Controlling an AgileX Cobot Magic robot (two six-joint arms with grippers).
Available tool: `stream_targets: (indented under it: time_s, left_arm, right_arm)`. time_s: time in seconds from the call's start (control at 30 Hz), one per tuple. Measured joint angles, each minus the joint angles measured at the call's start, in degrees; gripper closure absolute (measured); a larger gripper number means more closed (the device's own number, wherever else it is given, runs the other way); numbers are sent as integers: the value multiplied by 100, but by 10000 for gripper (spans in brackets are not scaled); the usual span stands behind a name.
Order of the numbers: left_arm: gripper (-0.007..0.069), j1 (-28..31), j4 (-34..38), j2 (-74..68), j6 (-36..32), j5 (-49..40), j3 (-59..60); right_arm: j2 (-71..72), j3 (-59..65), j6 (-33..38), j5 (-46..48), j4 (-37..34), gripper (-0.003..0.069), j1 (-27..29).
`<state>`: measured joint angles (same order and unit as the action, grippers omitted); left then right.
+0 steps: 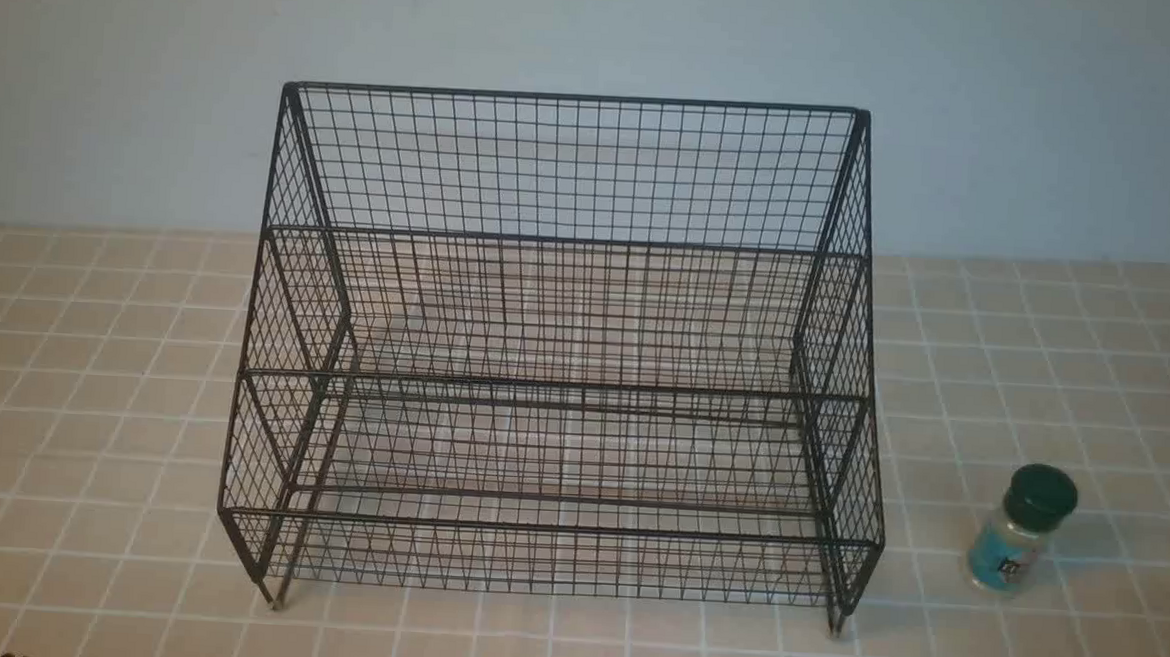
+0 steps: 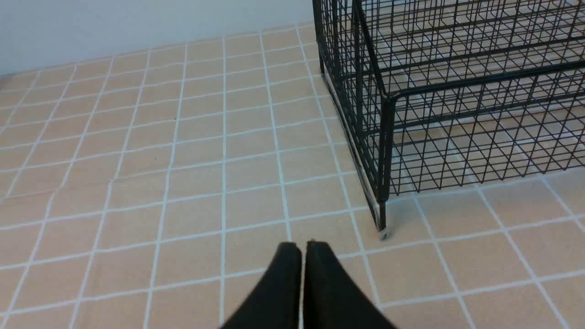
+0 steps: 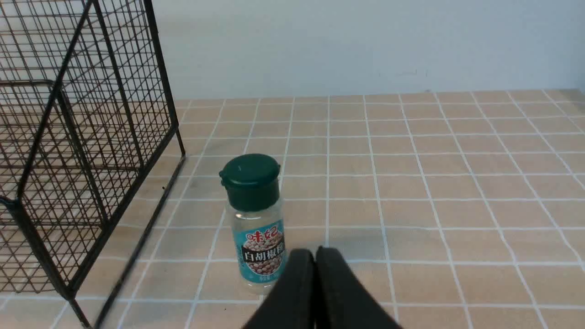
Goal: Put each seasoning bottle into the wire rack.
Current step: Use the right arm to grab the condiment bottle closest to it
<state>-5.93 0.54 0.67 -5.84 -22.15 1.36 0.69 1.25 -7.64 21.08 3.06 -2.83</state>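
near the seasoning bottle (image 3: 255,219), the right tool (image 3: 315,251) is closed and empty, like the left tool (image 2: 304,244).

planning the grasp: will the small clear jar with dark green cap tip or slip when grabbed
The small clear jar stands upright, taller than wide: a high push probably tips it. Its smooth round sides may slip and roll.

Soft even light, faint shadows (front hazy)

My left claw (image 2: 302,246) had two smooth black fingers (image 2: 281,288) with round tips. My right claw (image 3: 314,253) looked just the same, black and plain.
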Motion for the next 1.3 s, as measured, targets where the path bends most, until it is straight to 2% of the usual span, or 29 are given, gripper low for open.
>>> stream_targets:
  time_s: [0.7,0.87,1.1,1.2,1.3]
  left_arm:
    - [631,0,0,0,0,0,0]
    - [631,0,0,0,0,0,0]
    - [631,0,0,0,0,0,0]
    - [631,0,0,0,0,0,0]
    - [631,0,0,0,0,0,0]
  right_arm:
    - [0,0,46,0,34,673,0]
    - [0,0,449,11,925,673,0]
    - [0,5,543,39,2173,673,0]
    - [0,17,484,-39,2372,673,0]
    - [0,22,129,-439,2110,673,0]
